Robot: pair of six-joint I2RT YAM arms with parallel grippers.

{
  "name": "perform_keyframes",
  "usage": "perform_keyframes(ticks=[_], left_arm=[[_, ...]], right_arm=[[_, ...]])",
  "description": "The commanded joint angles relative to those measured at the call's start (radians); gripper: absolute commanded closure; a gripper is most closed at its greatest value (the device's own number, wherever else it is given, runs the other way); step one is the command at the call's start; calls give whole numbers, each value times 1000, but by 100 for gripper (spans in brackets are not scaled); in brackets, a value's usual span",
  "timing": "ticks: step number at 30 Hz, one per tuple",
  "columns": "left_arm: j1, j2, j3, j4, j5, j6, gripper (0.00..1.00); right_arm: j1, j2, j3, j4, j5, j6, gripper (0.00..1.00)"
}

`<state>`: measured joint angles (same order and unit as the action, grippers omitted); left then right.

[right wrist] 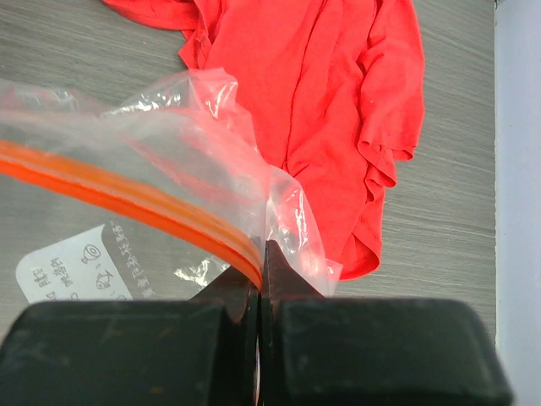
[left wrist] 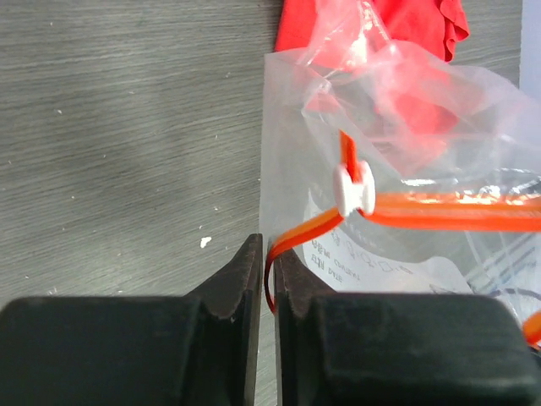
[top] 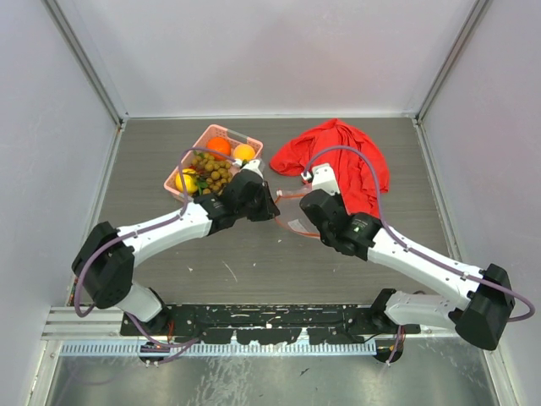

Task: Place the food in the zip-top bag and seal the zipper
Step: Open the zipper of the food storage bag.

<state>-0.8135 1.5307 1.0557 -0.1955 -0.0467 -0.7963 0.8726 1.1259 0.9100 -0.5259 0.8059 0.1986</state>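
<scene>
Right now the robot is getting the clear crinkly plastic zip-top bag [left wrist: 304, 118] ready, and no food is inside it yet. The bag is over the middle of the grey tabletop [top: 254, 271], stretched between the two arms and just beside the red cloth [top: 338, 152].

The left gripper [left wrist: 267, 258] is nearly closed and pinches one end of the thin orange-red zipper strip [left wrist: 456, 210] at the mouth of the bag. The right gripper [right wrist: 260, 269] is squeezed tight on the other end of the same strip. A small white slider [left wrist: 353, 186] sits on the strip, near the left gripper.

The food waits in the pink basket [top: 237, 133] at the far left side: an orange [top: 219, 145], two round yellow-orange fruits [top: 244, 152] and a bunch of small golden-brown berries [top: 215, 173]. The basket is close behind the left gripper but apart from the bag.

It is hard to tell if the mouth of the bag is open. The next move probably needs the mouth pulled wide. After that, one gripper would have to let go and fetch a fruit while the other holds the bag steady. The plastic is thin and floppy, so it may fold shut.
</scene>
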Motion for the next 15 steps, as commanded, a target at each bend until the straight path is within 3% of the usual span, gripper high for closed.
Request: perform_keyframes(ticks=[1,15], left_arm=[[4,-71,12,-4,6,12,86],[107,-223,11,-87,57,42,46]], right_arm=[[-7,-7,-22,71,37,7,99],[-7,23,-41,98,50,-12,99]])
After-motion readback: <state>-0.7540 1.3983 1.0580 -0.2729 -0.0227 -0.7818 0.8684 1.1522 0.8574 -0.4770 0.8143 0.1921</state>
